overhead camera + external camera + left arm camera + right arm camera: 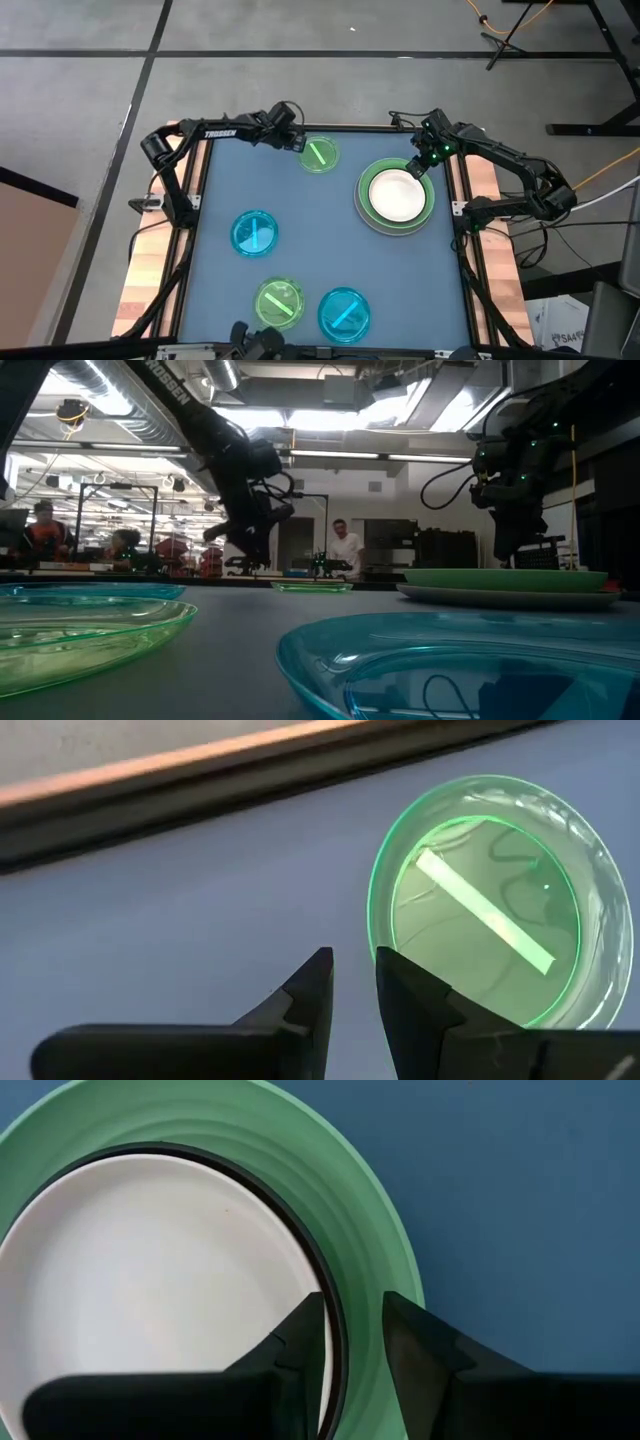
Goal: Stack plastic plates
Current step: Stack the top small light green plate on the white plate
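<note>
The right tool hung over the stack at the counter's far right, its fingers narrowly parted astride the black-rimmed white plate's edge, above the light green plate. The left tool, slightly parted and empty, hovered beside a translucent green plate. Three more translucent plates lay nearer.

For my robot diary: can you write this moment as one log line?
stack: white on black, light green, grey | loose: two green, two blue plates | left tool: by far green plate | right tool: over stack rim
</note>
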You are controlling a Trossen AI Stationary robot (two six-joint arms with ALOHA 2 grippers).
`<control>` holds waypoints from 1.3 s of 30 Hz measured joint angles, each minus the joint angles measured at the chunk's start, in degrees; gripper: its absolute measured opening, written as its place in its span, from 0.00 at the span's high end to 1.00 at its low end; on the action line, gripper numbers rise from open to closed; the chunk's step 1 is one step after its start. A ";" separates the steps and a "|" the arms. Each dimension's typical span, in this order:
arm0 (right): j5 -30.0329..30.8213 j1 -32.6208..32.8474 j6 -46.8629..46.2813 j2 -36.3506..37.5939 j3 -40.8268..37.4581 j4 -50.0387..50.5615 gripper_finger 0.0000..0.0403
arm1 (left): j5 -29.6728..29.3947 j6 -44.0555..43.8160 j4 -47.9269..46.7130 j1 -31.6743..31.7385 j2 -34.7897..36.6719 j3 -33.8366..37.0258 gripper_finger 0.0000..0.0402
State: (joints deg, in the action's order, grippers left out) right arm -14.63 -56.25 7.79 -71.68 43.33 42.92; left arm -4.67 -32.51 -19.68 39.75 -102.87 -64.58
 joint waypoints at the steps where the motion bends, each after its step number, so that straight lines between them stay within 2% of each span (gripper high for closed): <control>1: 0.00 0.00 0.00 -0.02 -0.02 0.00 0.77 | 0.11 -0.32 0.08 -0.12 0.00 0.28 0.82; 11: 0.00 0.00 0.00 0.00 -0.02 0.00 0.77 | 1.20 -1.92 1.94 -1.49 0.00 0.66 0.82; 21: 0.02 0.00 0.00 0.00 -0.02 0.00 0.77 | -1.16 -3.39 2.99 -3.85 0.00 0.66 0.82; 33: 0.02 0.01 0.01 -0.01 -0.02 0.00 0.77 | -1.22 -4.92 2.86 -3.94 0.00 0.66 0.82; 39: 0.00 0.00 0.00 -0.02 -0.02 0.00 0.77 | -0.17 -6.15 4.11 -3.94 -3.75 0.70 0.82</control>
State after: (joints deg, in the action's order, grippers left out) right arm -14.63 -56.25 7.79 -71.70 43.31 42.92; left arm -4.84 -38.65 -15.56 35.81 -106.62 -63.88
